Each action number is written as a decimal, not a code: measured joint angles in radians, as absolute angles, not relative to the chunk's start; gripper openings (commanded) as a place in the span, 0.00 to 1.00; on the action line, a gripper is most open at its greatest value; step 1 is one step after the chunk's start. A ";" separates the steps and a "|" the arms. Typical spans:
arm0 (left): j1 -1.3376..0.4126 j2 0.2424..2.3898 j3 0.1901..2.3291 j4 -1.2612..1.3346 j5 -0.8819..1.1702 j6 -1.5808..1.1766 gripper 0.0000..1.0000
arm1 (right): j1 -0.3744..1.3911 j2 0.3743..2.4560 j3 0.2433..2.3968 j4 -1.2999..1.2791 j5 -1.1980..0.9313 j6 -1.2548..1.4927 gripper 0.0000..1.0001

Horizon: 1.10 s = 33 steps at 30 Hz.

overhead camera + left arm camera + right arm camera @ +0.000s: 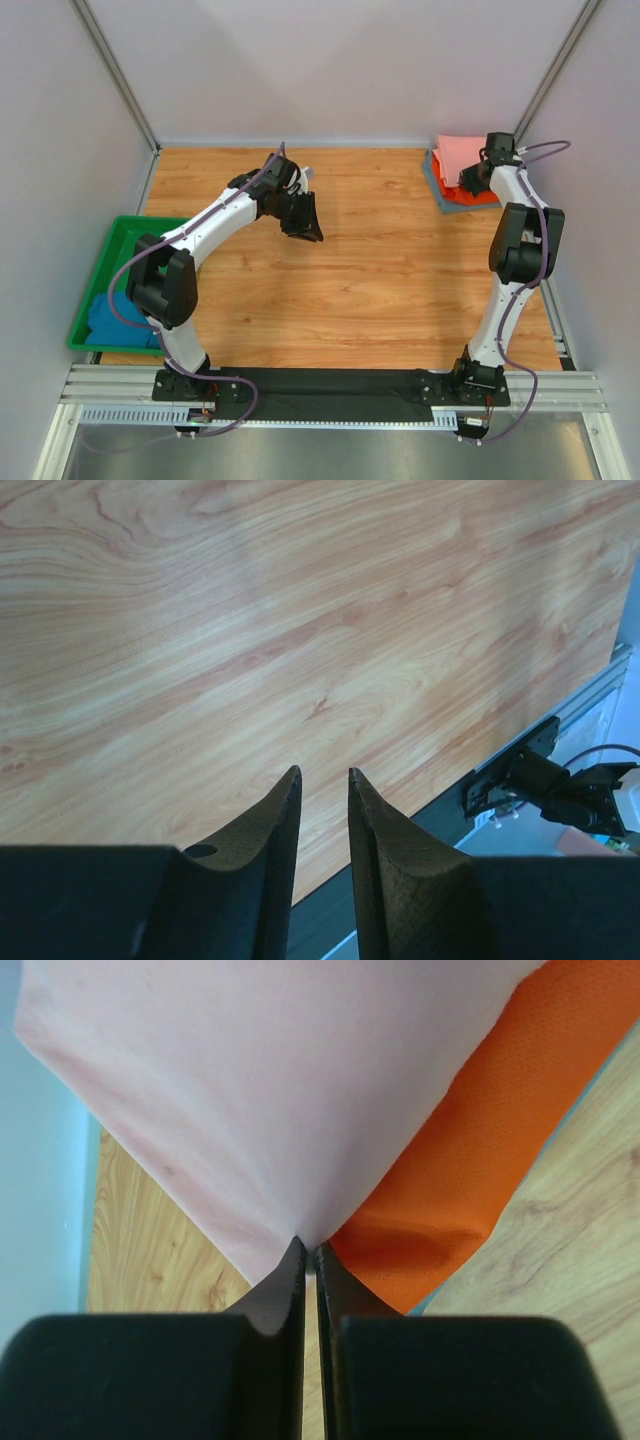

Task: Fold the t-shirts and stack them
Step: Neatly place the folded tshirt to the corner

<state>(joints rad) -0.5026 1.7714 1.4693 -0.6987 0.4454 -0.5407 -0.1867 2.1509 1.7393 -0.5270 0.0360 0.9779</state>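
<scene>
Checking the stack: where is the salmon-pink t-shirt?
The salmon-pink t-shirt lies at the far right corner of the table in the top view, on the orange-red t-shirt; the right gripper is shut on its corner.

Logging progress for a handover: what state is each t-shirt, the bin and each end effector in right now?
salmon-pink t-shirt: folded, top of stack, corner pinched.
orange-red t-shirt: folded, under the pink one.
grey t-shirt: bottom of stack.
teal-blue t-shirt: bunched up, not yet folded.
green bin: holds the teal-blue t-shirt.
left end effector: partly open, empty, above the table.
right end effector: shut on the salmon-pink t-shirt's corner.
</scene>
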 measured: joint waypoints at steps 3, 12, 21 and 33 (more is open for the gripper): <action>-0.503 1.771 1.469 -0.698 0.448 -0.541 0.32 | -0.191 2.119 1.718 -0.525 0.035 0.969 0.02; -0.503 1.723 1.415 -0.691 0.451 -0.544 0.32 | -0.201 2.081 1.626 -0.517 0.025 0.945 0.26; -0.503 1.704 1.414 -0.696 0.453 -0.545 0.32 | -0.202 2.081 1.601 -0.522 -0.025 0.879 0.41; -0.503 1.592 1.383 -0.724 0.459 -0.529 0.33 | -0.206 2.043 1.562 -0.538 -0.140 0.758 0.55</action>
